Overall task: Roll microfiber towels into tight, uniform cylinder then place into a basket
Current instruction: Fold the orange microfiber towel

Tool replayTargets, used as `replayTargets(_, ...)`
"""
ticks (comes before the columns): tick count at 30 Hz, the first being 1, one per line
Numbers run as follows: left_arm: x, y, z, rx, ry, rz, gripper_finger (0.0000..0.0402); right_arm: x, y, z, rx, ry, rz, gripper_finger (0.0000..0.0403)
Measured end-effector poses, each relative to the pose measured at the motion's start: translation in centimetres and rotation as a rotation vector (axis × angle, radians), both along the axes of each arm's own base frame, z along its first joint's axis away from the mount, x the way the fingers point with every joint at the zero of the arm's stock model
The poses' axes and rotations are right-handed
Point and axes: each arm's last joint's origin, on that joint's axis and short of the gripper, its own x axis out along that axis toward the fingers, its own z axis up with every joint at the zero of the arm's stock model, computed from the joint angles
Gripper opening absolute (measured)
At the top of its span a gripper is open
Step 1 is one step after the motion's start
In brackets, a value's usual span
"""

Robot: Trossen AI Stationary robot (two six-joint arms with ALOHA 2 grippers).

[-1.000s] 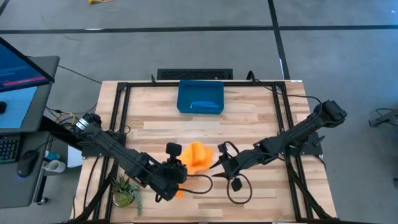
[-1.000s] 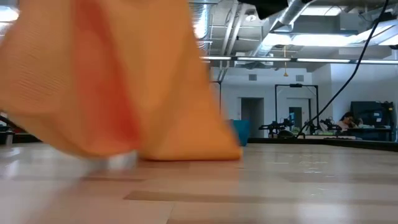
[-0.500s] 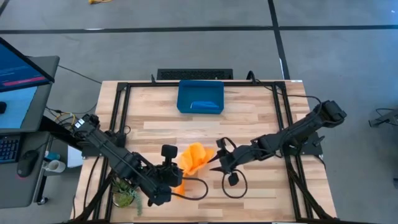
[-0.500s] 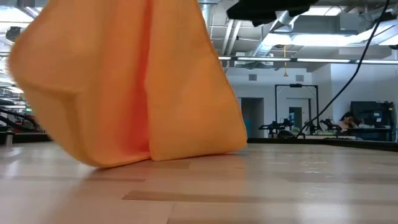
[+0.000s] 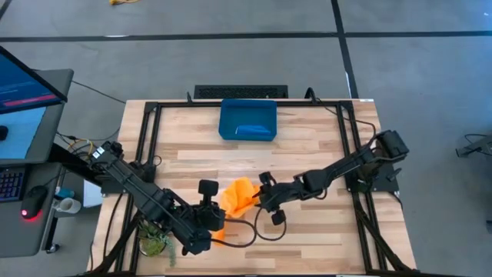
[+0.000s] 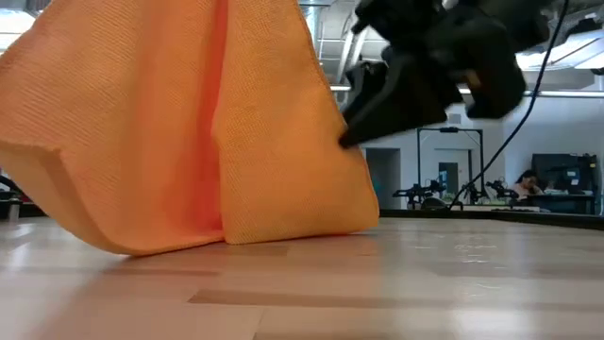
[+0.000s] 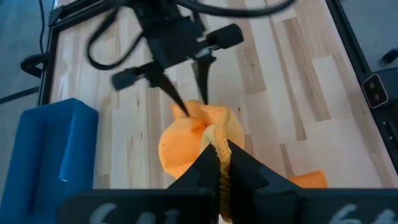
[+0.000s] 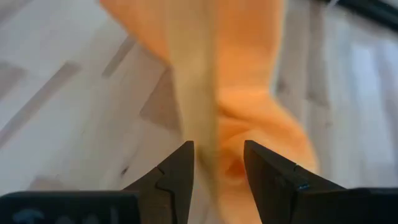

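The yellow-orange towel hangs bunched from my left gripper, which is shut on it near the table's front middle. The towel's lower folds rest on the wood. My right gripper has come in from the right and is open. Its fingers stand on either side of a hanging fold of the towel. The dark blue basket sits at the far middle of the table, with no roll lying in it. My left gripper pinches a bunched, rope-like edge of the towel between its two fingers, slanting down from the table's near left. Several layers are gathered there. The towel hangs below the fingers with its lower part on the table. My right gripper straddles a fold, and I cannot tell whether it touches the fold.
A black bar lies beyond the basket at the far edge. A small plant stands at the near left corner. Black frame rails run along both sides of the table, and a cable loops near the front edge.
My right gripper has come down and toward the table's left, up to the towel, and has stayed open. My left gripper first rose a little with the towel. The towel now hangs taller with its lower folds still on the table.
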Motion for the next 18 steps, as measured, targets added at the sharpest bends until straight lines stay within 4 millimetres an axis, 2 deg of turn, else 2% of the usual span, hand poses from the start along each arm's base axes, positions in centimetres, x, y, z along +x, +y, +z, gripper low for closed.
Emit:
replayTargets(5,0.0,0.0,0.0,0.001,0.004,0.0,0.0,0.0,0.1,-0.5,0.018,0.031,-0.019,0.0155)
replayTargets(10,-0.1,0.1,-0.1,0.01,0.015,0.0,0.0,-0.2,-1.2,-1.2,0.028,0.119,-0.095,0.0147)
replayTargets(18,-0.1,0.2,0.0,0.036,0.003,0.015,0.0,-0.1,-2.9,-1.5,0.069,0.169,-0.195,0.0136)
